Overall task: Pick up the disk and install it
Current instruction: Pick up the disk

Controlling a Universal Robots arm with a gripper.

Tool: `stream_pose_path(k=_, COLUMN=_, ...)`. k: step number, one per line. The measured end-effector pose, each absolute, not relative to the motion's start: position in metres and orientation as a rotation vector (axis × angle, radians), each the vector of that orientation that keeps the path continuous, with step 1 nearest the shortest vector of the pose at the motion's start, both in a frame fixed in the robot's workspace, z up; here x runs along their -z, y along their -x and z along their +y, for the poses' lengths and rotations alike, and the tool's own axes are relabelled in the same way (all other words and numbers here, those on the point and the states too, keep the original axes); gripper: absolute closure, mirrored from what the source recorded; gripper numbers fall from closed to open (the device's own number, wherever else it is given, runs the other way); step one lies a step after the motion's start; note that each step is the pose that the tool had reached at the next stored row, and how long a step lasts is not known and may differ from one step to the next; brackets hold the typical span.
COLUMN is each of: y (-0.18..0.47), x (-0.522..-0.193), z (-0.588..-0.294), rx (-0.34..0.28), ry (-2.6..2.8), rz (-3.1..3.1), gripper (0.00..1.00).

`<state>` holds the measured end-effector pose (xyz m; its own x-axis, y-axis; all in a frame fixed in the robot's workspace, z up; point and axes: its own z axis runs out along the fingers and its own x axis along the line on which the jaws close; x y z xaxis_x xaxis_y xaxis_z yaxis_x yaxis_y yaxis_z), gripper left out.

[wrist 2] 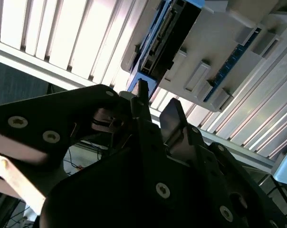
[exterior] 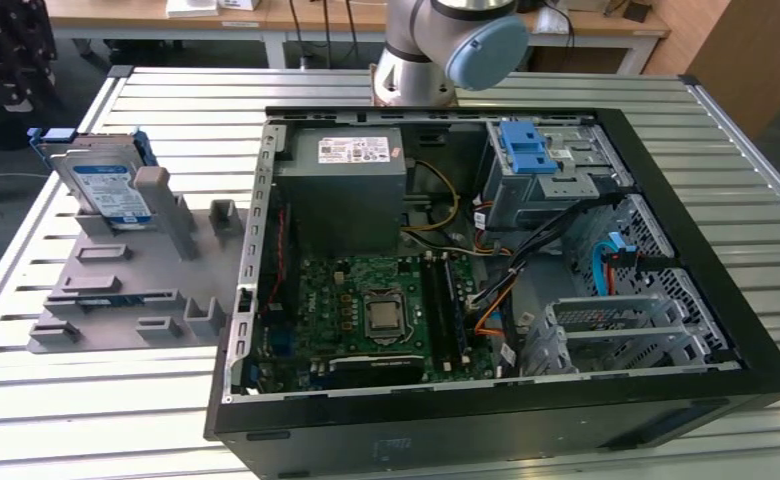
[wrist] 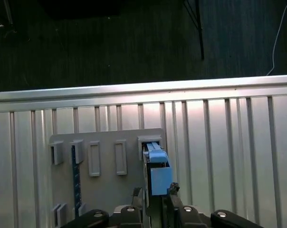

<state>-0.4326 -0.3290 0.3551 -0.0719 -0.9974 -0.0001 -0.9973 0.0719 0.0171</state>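
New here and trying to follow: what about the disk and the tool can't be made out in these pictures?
Disk, exterior view: its lower part is hidden in the grey holder's slots.
Disk, first wrist view: seen edge-on, so its label is hidden.
Tool, first wrist view: body cut off by the picture's edge; its height above the disk cannot be judged.
Arm, exterior view: cut off by the top edge.

from here i read the disk (exterior: 110, 195) as silver metal with a smooth paper label and blue plastic rails, the holder (exterior: 110, 300) as matt grey plastic, the table (exterior: 97, 420) as ribbed bare metal.
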Motion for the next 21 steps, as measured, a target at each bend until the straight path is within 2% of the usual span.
stream_pose_path(k=3, y=0.433, x=-0.351, z=-0.327, rx=0.014, ry=-2.130, rz=-2.289, gripper=0.53)
stream_pose_path(k=4, y=0.433, x=-0.349, z=-0.326, rx=0.013, ry=-2.130, rz=-2.289, gripper=0.53)
stream_pose_path(k=6, y=0.434, x=-0.346, z=-0.325, rx=0.012, ry=-2.134, rz=-2.285, gripper=0.42)
stream_pose_path(k=7, y=0.435, x=-0.344, z=-0.325, rx=0.012, ry=-2.141, rz=-2.278, gripper=0.42)
stream_pose_path(k=8, y=0.436, x=-0.342, z=-0.325, rx=0.012, ry=-2.150, rz=-2.270, gripper=0.36)
stream_pose_path(k=21, y=0.440, x=-0.321, z=-0.322, rx=0.008, ry=-2.175, rz=-2.248, gripper=0.36)
